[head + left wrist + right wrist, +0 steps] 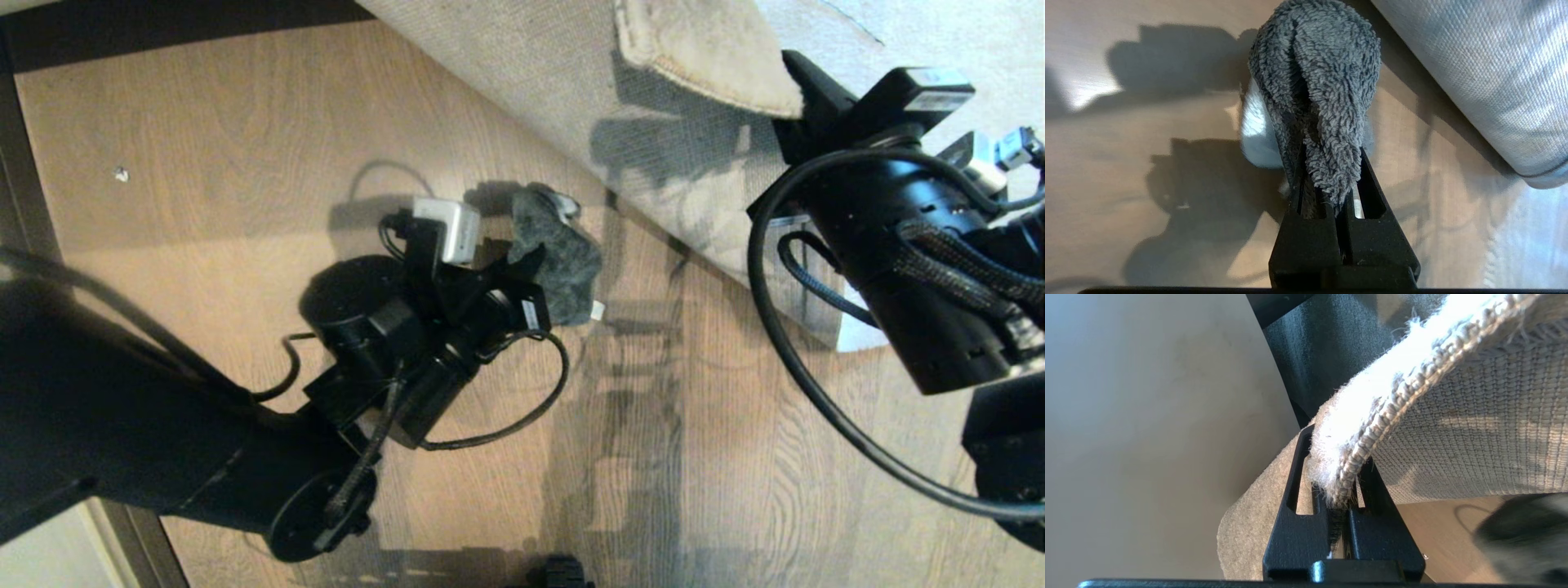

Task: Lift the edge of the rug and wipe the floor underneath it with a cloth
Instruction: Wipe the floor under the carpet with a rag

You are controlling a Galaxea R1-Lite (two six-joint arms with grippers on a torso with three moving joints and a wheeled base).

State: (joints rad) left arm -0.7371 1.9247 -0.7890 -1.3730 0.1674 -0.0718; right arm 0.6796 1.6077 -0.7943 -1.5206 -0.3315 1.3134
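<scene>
Wiping step: left gripper fingers pinch the cloth, its bulk hanging beyond their tips on the floor. Right gripper fingers clamp the rug edge, raised. Advice: press the cloth flat, sweep toward the rug, hold the lift steady.

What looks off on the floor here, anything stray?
One small pale speck lies on the bare floor, far from the cloth; I can't tell what it is. The rug edge is lifted on purpose by the right gripper.

My left gripper presses the cloth on the floor; at two o'clock my right gripper holds the rug edge up
</scene>
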